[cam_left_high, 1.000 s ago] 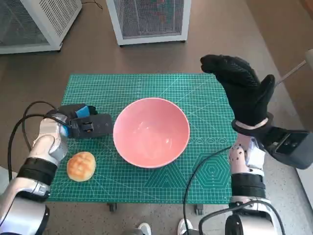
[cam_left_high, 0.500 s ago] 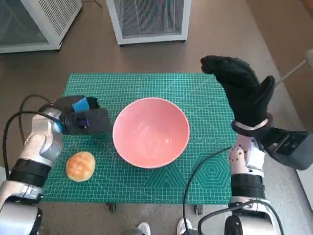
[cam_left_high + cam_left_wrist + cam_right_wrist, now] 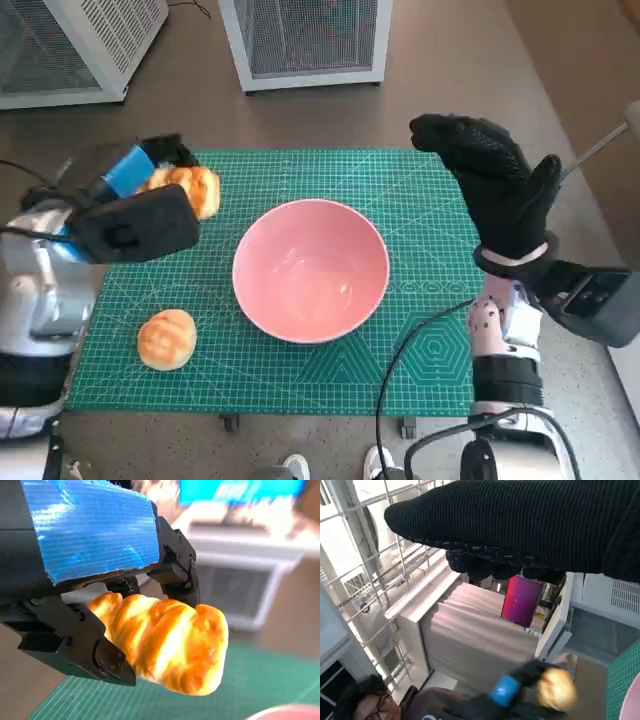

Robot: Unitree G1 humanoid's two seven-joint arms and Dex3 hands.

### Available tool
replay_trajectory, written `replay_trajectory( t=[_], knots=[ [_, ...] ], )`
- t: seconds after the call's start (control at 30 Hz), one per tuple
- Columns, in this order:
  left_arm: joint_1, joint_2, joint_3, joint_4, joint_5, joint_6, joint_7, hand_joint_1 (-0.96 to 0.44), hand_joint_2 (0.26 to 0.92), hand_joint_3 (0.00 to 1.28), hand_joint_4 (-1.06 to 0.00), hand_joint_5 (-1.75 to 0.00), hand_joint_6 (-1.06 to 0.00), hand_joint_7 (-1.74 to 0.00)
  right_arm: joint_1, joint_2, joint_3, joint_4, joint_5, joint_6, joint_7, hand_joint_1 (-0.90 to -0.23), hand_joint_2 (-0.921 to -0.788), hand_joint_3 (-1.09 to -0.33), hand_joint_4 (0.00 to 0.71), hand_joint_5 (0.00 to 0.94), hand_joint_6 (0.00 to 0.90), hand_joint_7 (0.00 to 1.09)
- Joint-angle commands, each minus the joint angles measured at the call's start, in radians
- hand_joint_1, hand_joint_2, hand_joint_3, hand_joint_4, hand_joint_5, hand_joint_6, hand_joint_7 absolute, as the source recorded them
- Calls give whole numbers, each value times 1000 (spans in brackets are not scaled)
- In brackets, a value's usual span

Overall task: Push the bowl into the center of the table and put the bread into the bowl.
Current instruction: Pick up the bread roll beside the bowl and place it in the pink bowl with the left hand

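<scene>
**Bread aloft, bowl waiting: risks and markings**

1. Green cutting mat (image 3: 420, 230): we see printed grid lines and diagonals only; no lettering is readable to us.
2. Pink bowl (image 3: 311, 270): it sits near the mat's middle, empty and unmarked. We judge the push done or nearly so.
3. Right hand (image 3: 495, 190): it is raised beside the bowl, fingers extended and together, holding nothing (the wrist view shows nothing in the glove).
4. Left hand (image 3: 95, 580): its black fingers (image 3: 177, 570) clamp a twisted golden bread (image 3: 170, 640) from both sides, lifted over the mat's far left corner. We think the overhanging end could work loose in transit, or a release short of the rim could drop it on the mat.
5. Round bun (image 3: 166, 339): it lies on the mat near the front left, apart from the bowl, and carries no label.
</scene>
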Motion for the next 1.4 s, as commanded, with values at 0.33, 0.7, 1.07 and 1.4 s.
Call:
replay_trajectory(
  t=[0.33,0.7,1.07,1.4],
  knots=[
    [44,-49,4,-278,-11,-81,14,2,895,15,-808,-1058,-735,-1038,33,0,-2,-5,8,8,4,-552,-921,-581,257,0,360,6],
    [22,-115,-59,-283,-143,-187,-75,2,900,22,-723,-1194,-787,-933,35,-2,-2,4,8,4,6,-549,-921,-582,256,0,359,5],
    [-22,-153,-100,-143,-247,-275,-150,2,903,27,-720,-1236,-778,-903,40,-9,-3,-6,12,7,7,-561,-921,-591,256,0,359,5],
    [-20,-164,-122,-105,-186,-305,-125,1,902,28,-740,-1203,-755,-939,48,-10,-2,-15,15,7,6,-564,-921,-594,251,0,359,5]
  ],
)
